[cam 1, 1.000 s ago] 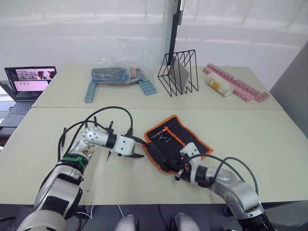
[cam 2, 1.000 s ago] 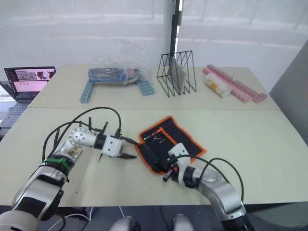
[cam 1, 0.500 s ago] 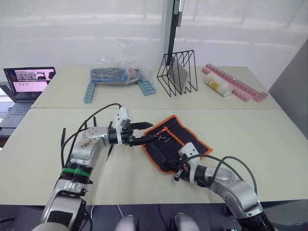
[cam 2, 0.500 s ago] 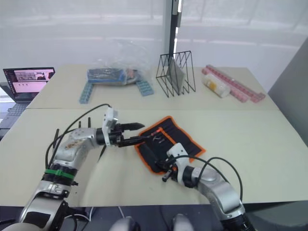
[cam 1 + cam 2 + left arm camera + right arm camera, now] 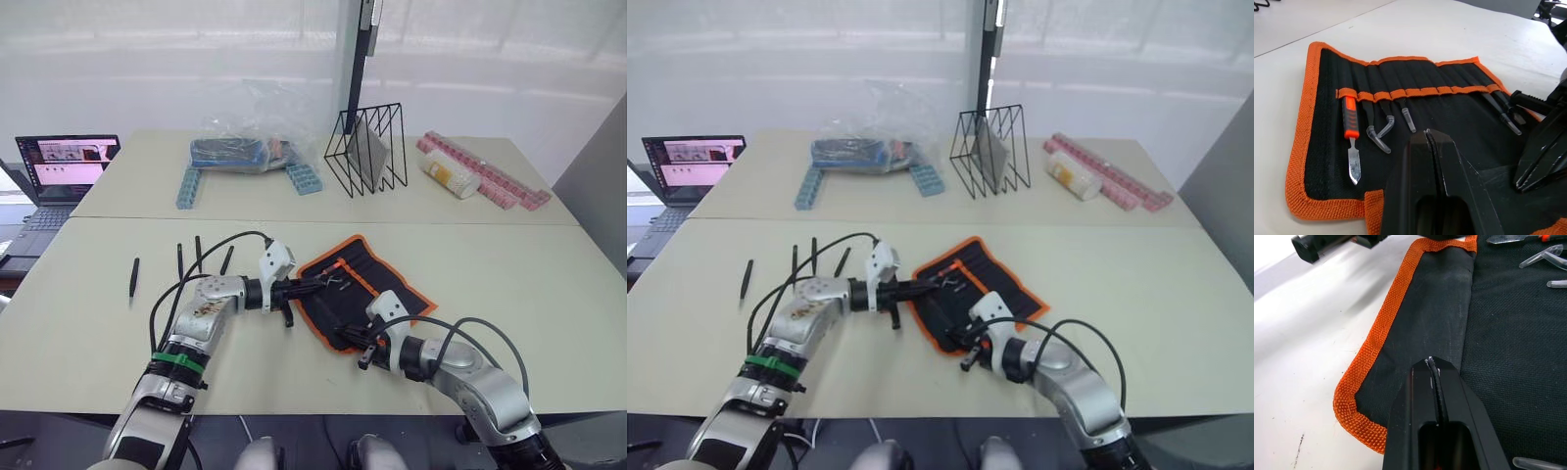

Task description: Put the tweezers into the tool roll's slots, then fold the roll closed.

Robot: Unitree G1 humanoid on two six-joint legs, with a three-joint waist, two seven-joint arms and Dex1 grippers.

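1. Near the middle of the table, the tool roll (image 5: 362, 292) is lying open, its slots (image 5: 1415, 92) already carrying several tools.
2. Over the roll's left edge, the left gripper (image 5: 315, 285) is reaching in with its fingers pressed together; whether a tweezer is pinched between them is too hidden to tell.
3. At the roll's near corner, the right gripper (image 5: 345, 340) is resting with its fingers together on the folded flap, seemingly pinning it.
4. Four loose tweezers (image 5: 179, 258) are lying well to the left of both grippers.
5. Loading appears to be the step in hand; the next move is likely bringing the right gripper, still shut, in over the roll toward the left one.
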